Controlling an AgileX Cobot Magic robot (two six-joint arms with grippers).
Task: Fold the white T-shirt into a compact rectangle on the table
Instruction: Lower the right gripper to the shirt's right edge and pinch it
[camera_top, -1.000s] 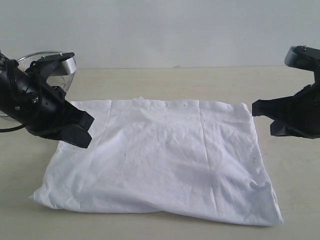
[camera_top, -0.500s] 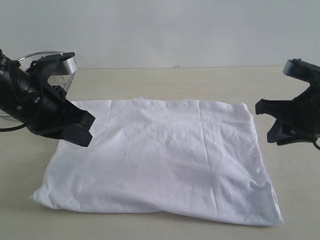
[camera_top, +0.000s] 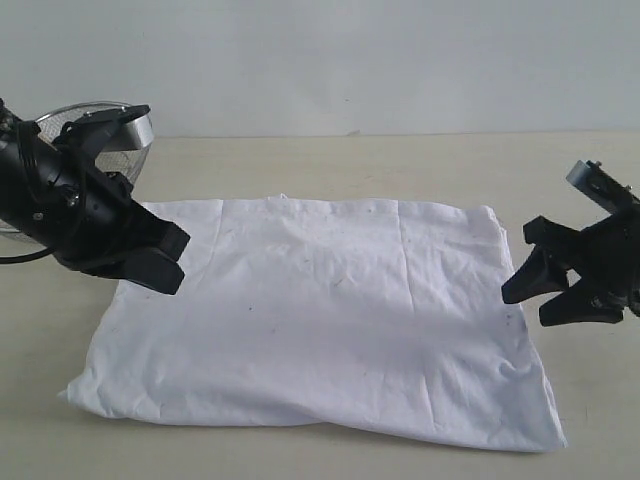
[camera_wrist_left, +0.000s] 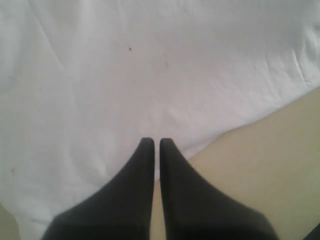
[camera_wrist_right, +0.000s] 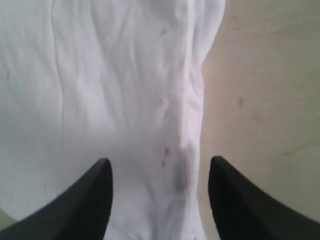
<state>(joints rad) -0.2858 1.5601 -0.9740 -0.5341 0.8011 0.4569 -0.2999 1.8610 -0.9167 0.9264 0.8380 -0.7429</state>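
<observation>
Pale beige table (camera_top: 330, 160) against a plain white wall (camera_top: 350, 60), exterior view: the white T-shirt (camera_top: 320, 320) lies flat at mid-table, plain side up, already a broad, creased rectangle with no lettering showing. A wire-mesh basket (camera_top: 95, 112) sits at the far left behind the left arm. The left gripper (camera_top: 178, 260) hangs over the shirt's far left corner. The right gripper (camera_top: 528, 305) is tilted down just beside the shirt's right edge. Left wrist view: fingers (camera_wrist_left: 140, 190) pressed together with nothing between them, their tips over the cloth near its border with bare table. Right wrist view: fingers (camera_wrist_right: 85, 200) spread wide, straddling the rumpled, layered right edge of the shirt, with bare table on one side and cloth on the other; whether they touch the fabric cannot be told. Step in hand, by judgement: approach to grasp the right edge for a further fold across the width. The next move likely calls for lowering the spread jaws around that edge, catching every layer, then carrying it over toward the left side without dragging the rest out of square.
</observation>
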